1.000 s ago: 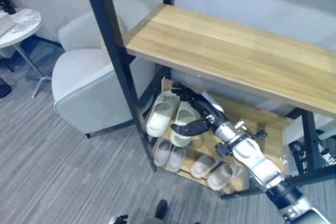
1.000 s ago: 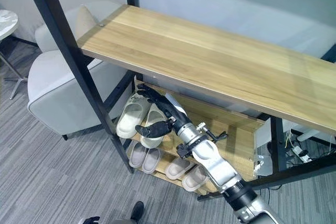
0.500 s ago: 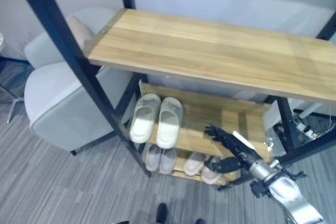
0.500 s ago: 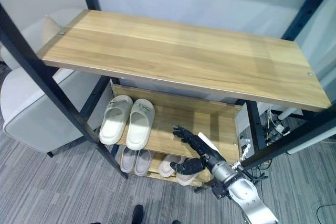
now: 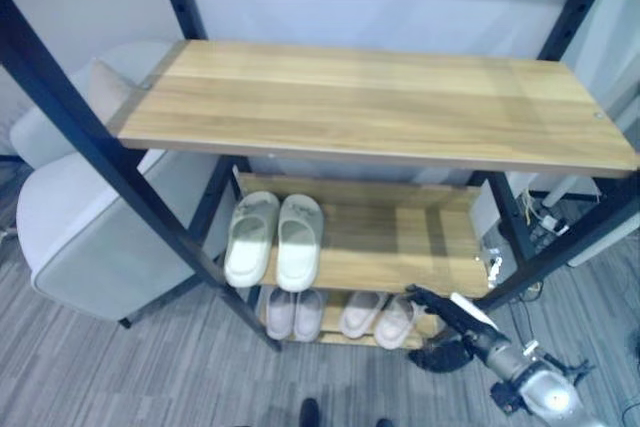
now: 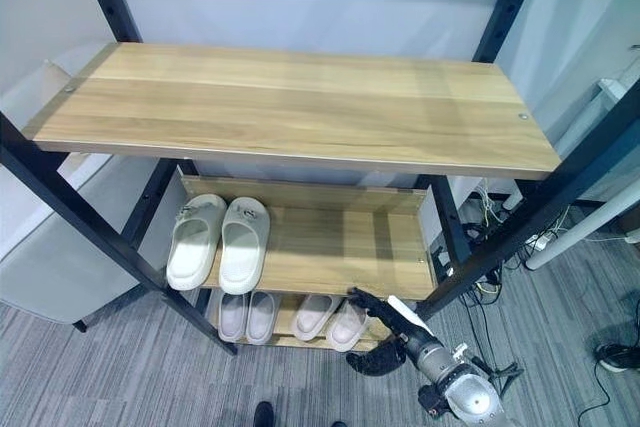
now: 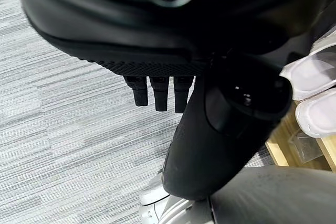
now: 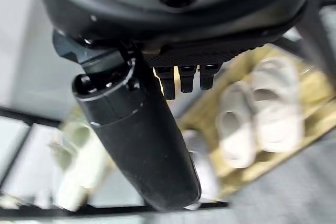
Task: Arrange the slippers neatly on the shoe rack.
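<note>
A cream pair of slippers (image 5: 275, 240) lies side by side on the left of the rack's middle shelf (image 5: 400, 247), toes pointing in. Two smaller pale pairs (image 5: 295, 313) (image 5: 380, 317) sit on the bottom shelf. My right hand (image 5: 462, 332) hangs open and holding nothing in front of the rack's lower right corner, beside the right bottom pair; its wrist view shows straight fingers (image 8: 181, 80) with pale slippers (image 8: 262, 108) beyond. My left hand (image 7: 220, 129) is open over grey carpet, with slipper toes (image 7: 315, 93) at the edge of its wrist view.
The wide wooden top shelf (image 5: 370, 102) overhangs the lower shelves, and black posts (image 5: 100, 152) stand at the corners. A grey armchair (image 5: 80, 237) sits left of the rack. Cables and a socket strip (image 6: 500, 217) lie at the right.
The camera has swung right. My right hand has left the cream pair on the middle shelf and dropped down and right, to the front of the bottom shelf.
</note>
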Motion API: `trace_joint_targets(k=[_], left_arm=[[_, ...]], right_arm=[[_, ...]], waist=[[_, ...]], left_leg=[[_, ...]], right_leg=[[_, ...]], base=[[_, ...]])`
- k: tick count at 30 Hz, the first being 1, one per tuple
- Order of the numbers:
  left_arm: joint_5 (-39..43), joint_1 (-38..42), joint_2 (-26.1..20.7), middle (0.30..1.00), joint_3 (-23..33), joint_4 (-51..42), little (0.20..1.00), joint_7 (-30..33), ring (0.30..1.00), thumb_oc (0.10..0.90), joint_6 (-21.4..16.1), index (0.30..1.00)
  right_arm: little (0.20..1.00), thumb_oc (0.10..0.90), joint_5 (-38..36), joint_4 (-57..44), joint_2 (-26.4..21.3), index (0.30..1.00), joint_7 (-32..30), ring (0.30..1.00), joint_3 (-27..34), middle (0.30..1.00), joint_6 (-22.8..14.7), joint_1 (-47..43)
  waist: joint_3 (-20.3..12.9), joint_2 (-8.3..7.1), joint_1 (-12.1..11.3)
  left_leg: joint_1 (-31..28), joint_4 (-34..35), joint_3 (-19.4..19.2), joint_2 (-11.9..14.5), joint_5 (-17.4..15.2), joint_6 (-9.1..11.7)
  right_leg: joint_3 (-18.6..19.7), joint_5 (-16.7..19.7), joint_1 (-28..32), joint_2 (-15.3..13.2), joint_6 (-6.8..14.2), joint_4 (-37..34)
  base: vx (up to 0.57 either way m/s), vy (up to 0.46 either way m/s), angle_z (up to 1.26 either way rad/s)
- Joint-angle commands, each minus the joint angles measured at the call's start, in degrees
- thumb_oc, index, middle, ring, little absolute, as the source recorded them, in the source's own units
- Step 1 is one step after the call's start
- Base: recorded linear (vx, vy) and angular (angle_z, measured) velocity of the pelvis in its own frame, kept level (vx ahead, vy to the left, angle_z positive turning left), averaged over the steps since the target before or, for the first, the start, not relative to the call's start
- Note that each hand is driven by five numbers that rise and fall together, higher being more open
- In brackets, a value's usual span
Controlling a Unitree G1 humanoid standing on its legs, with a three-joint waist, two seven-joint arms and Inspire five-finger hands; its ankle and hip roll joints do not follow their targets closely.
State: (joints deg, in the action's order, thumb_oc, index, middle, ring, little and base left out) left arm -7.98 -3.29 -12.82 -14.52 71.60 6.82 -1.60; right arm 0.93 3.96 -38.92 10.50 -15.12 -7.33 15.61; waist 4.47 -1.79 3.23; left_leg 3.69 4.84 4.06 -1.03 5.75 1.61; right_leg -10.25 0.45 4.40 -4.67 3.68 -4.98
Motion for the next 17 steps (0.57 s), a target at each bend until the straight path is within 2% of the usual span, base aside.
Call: trace_joint_targets(k=[1, 7, 8, 11, 14, 15, 16, 17], left_arm=[[-1.96, 5.36, 5.08, 0.9, -1.99, 1.47, 0.9, -2.18, 0.9, 0.8, -2.54, 0.9], [-2.52, 5.17, 4.76, 0.9, -3.38, 1.16, 0.9, -2.25, 0.9, 0.8, -2.62, 0.9], [-2.62, 5.22, 4.63, 0.9, -3.5, 1.08, 0.9, -2.12, 0.9, 0.8, -2.62, 0.9], [-3.03, 5.46, 4.49, 0.9, -4.66, 0.66, 0.9, -1.69, 0.9, 0.8, -2.65, 0.9], [-3.12, 5.73, 4.14, 0.9, -5.62, 0.45, 0.9, -1.12, 0.9, 0.8, -2.64, 0.9], [-3.12, 5.76, 4.07, 0.9, -5.59, 0.44, 0.9, -1.11, 0.9, 0.8, -2.63, 0.9], [-2.81, 5.98, 3.82, 0.9, -6.25, 0.15, 0.9, -0.34, 0.9, 0.8, -2.84, 0.9], [-2.8, 6.0, 3.75, 0.9, -6.22, 0.15, 0.9, -0.33, 0.9, 0.8, -2.84, 0.9]], right_arm=[[0.9, 0.8, 2.52, -0.83, -2.3, 0.9, -1.97, 0.9, -1.18, 0.9, -3.91, -2.71], [0.9, 0.8, 8.78, 10.82, 0.37, 0.9, -4.78, 0.9, -3.59, 0.9, -3.3, -3.52], [0.9, 0.8, 10.42, 13.51, 1.36, 0.9, -5.93, 0.9, -4.43, 0.9, -3.35, -4.5], [0.9, 0.8, 14.36, 23.19, 5.19, 0.9, -9.13, 0.9, -6.91, 0.9, -2.36, -7.05], [0.9, 0.8, 14.91, 32.34, 9.66, 0.9, -11.85, 0.9, -8.42, 0.9, -1.24, -9.77], [0.9, 0.8, 14.94, 32.67, 9.85, 0.9, -12.02, 0.9, -8.53, 0.9, -1.37, -9.98], [0.9, 0.8, 16.53, 40.15, 13.05, 0.9, -14.16, 0.9, -10.02, 0.9, -0.52, -12.04], [0.9, 0.8, 16.56, 40.43, 13.22, 0.9, -14.29, 0.9, -10.11, 0.9, -0.64, -12.21]], waist=[[-3.3, -0.33, -0.57], [-3.36, -0.43, -0.87], [-3.17, -0.55, -0.94], [-3.36, -0.43, -1.39], [-3.25, -0.42, -1.9], [-3.19, -0.5, -1.89], [-3.24, -0.43, -2.37], [-3.2, -0.5, -2.34]], left_leg=[[-3.01, 0.16, -3.26, 3.12, -4.09, 2.93], [-3.35, 0.16, -3.19, 3.36, -4.71, 3.02], [-3.05, 0.16, -3.19, 3.25, -4.02, 2.9], [-3.3, 0.16, -3.17, 3.25, -4.69, 2.81], [-3.42, 0.16, -2.99, 3.2, -4.68, 2.73], [-3.43, 0.16, -3.0, 3.2, -4.69, 2.73], [-3.52, 0.16, -2.85, 3.17, -4.75, 2.65], [-3.53, 0.16, -2.84, 3.17, -4.76, 2.66]], right_leg=[[1.55, 0.01, -3.97, -0.28, 2.68, 0.97], [1.36, -0.56, -3.25, -0.04, 2.7, 0.63], [1.3, -0.02, -3.58, -0.09, 2.65, 0.73], [1.28, -0.56, -3.13, 0.05, 2.68, 0.48], [1.17, -0.52, -2.93, 0.11, 2.61, 0.43], [1.18, -0.52, -2.91, 0.12, 2.61, 0.42], [1.03, -0.56, -2.69, 0.09, 2.58, 0.35], [1.03, -0.56, -2.68, 0.1, 2.57, 0.35]], base=[[0.0, 0.0, 0.0], [0.0, -0.028, -0.01], [0.03, -0.03, 0.0], [0.01, -0.01, 0.0], [0.0, 0.0, 0.0], [0.0, -0.031, 0.0], [0.0, 0.0, 0.0], [0.0, -0.038, -0.02]])
